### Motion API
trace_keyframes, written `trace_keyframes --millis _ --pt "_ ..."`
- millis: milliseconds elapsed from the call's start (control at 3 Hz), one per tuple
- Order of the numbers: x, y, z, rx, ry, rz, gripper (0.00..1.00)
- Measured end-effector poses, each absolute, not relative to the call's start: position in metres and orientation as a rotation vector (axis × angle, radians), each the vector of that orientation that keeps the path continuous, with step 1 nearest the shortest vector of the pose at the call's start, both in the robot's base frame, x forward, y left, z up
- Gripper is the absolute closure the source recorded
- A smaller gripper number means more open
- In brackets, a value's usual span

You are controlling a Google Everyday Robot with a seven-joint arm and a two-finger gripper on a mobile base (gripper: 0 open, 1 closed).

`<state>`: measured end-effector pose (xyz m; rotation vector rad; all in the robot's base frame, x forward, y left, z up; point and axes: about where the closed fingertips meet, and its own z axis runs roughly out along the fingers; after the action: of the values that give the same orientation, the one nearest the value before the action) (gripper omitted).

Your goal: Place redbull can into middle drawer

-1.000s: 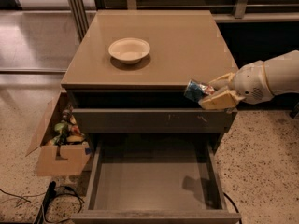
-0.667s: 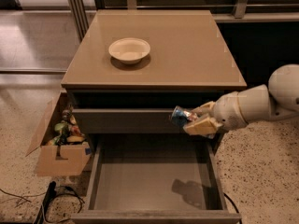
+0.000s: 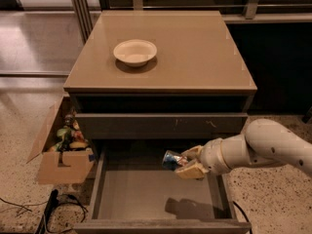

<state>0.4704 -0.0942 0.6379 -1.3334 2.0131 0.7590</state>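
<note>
Camera view: gripper [image 3: 185,163] reaches in from right on white arm [image 3: 263,149], over open middle drawer [image 3: 141,196]. Fingers clenched on redbull can [image 3: 171,160]: one pale finger [image 3: 193,152] above can, other below. Can tipped sideways, its blue-silver end sticking out left of fingertips, held above drawer floor, apart from it. Shadow on floor beneath. Closed drawer front [image 3: 161,126] just above. Cream bowl [image 3: 135,51] on cabinet top [image 3: 195,57]. Cardboard box [image 3: 58,162] on floor left of cabinet.
</note>
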Motion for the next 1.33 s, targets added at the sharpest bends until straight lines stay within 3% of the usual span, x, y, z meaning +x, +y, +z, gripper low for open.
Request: trace_keyframes --millis 667,1333 --pt "0.493 -0.052 0.554 -1.502 1.880 0.644 1.00" --pt "0.492 -0.045 0.543 -1.504 1.899 0.680 1.00"
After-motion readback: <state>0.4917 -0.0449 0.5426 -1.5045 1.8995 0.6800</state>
